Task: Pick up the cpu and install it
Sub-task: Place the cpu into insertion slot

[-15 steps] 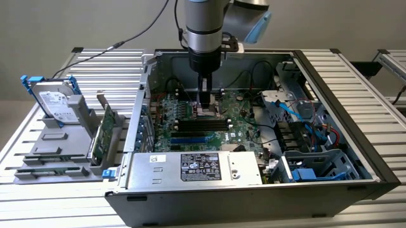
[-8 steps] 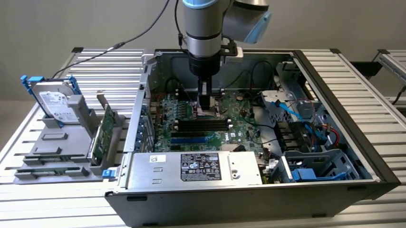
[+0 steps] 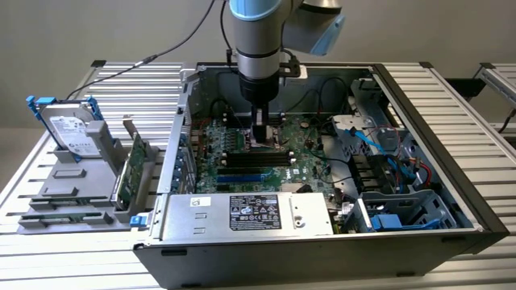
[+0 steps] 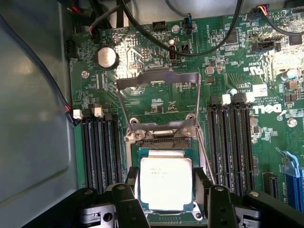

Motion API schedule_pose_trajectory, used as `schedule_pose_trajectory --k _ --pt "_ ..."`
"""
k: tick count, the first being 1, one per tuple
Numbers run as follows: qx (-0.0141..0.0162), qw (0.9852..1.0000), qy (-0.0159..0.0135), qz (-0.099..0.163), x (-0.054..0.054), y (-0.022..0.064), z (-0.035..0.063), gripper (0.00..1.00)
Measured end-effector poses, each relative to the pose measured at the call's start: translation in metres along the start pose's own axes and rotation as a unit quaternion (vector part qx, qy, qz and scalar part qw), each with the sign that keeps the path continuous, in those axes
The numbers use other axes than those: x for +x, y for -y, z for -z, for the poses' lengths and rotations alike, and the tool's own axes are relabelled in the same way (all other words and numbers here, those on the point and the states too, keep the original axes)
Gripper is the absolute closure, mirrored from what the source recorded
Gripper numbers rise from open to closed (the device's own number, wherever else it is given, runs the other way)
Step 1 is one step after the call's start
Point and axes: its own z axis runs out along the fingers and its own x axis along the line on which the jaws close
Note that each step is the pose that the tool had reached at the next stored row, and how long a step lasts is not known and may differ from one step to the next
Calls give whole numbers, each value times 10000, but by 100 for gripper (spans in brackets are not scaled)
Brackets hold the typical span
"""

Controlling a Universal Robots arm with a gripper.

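Pinching the cpu between jaws

I take the table as my landmark: its top is pale, ribbed aluminium slats, with a black cap at each far corner. Behind the table, a plain beige wall runs across the whole far side. Just off the table's far corner, at the exterior view's right, stands a second table of the same slats, with a dark gap between them. The light on the table is soft and even, and the slats gleam faintly.
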Motion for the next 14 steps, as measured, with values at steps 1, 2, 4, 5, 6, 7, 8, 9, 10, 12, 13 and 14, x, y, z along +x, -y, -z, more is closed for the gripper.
schedule_pose_trajectory --k 1,2,4,5,6,7,8,9,10,12,13,14 --pt "-2 10000 -6 -1 -1 3 -18 45" --pt "-4 10000 -13 -1 -3 5 -34 45" --pt "-13 10000 -23 -1 -5 8 -58 45" --pt "-21 10000 -25 -1 -5 9 -64 45" --pt "-27 10000 -24 -1 -6 10 -65 45" --pt "-28 10000 -24 0 -6 11 -66 45" --pt "-29 10000 -24 0 -6 13 -66 45" --pt "-30 10000 -25 0 -6 15 -67 45" --pt "-29 10000 -26 1 -6 15 -67 45" --pt "-30 10000 -25 1 -6 16 -68 45" --pt "-30 10000 -26 1 -6 16 -69 45" --pt "-29 10000 -25 4 -6 16 -70 45"
